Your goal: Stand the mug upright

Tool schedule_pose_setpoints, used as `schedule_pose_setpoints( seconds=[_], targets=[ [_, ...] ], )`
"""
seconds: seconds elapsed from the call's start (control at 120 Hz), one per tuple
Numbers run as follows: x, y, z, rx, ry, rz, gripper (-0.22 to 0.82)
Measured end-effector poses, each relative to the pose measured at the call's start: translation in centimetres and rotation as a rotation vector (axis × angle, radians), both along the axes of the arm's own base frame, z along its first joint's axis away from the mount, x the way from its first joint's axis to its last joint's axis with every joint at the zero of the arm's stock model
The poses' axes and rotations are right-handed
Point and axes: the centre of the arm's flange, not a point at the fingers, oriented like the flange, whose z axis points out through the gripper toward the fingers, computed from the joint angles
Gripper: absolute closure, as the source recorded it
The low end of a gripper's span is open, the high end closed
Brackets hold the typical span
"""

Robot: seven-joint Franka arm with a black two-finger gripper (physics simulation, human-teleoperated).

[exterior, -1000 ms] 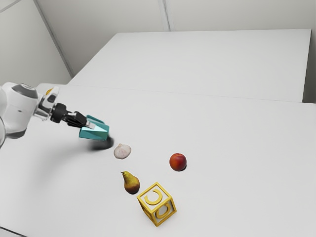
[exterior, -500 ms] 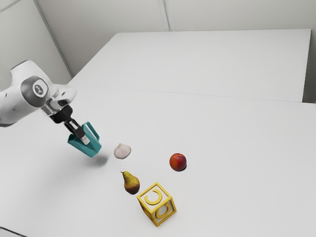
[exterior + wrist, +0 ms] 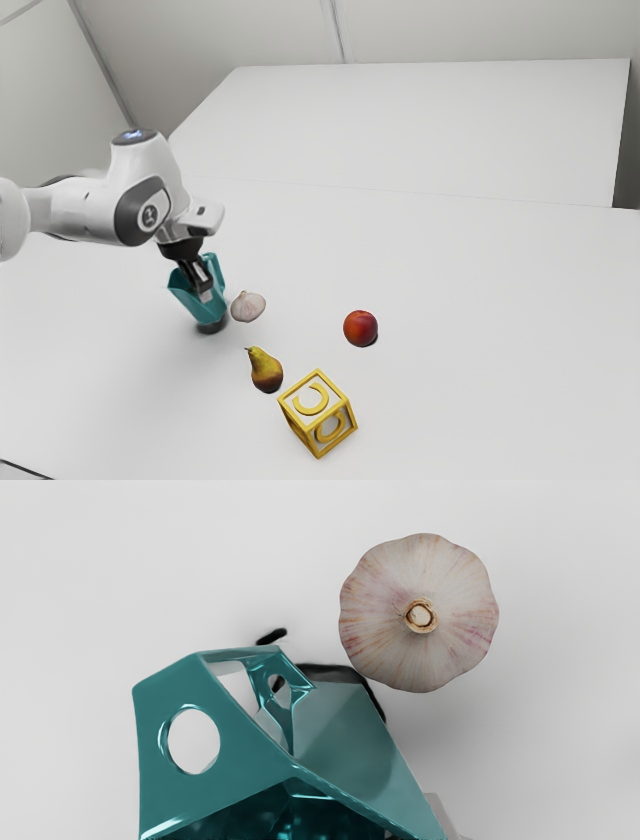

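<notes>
My fingers point(image 3: 205, 294) pinch the mug point(image 3: 210, 312) by its wall, base below them and slightly tilted, presumably so it can stand beside the garlic point(image 3: 248, 307).

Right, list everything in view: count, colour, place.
Mug: one, teal, in the gripper.
Garlic: one, whitish-pink, beside the mug.
Pear: one, yellow-green and brown, between garlic and block.
Block: one, yellow and white, beside the pear.
Round fruit: one, red, beyond the block.
Table: one, white, under the fruit.
Walls: two, pale, behind.
Line: one, black, exterior view's lower left.
Arm: one, white and black, from exterior view's left.
Gripper: one, black, on the mug.
</notes>
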Motion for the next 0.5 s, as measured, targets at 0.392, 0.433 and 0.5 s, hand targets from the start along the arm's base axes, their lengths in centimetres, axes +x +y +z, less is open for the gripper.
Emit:
schedule_pose_setpoints(
  seconds=[0.392, 0.433, 0.5],
  targets=[
    [-0.6, 0.8, -1.6, 0.025, -0.03, 0.124, 0.78],
    [-0.6, 1.0, -1.6, 0.026, -0.032, 0.137, 0.78],
    [-0.6, 1.2, -1.6, 0.026, -0.036, 0.154, 0.77]
  ],
)
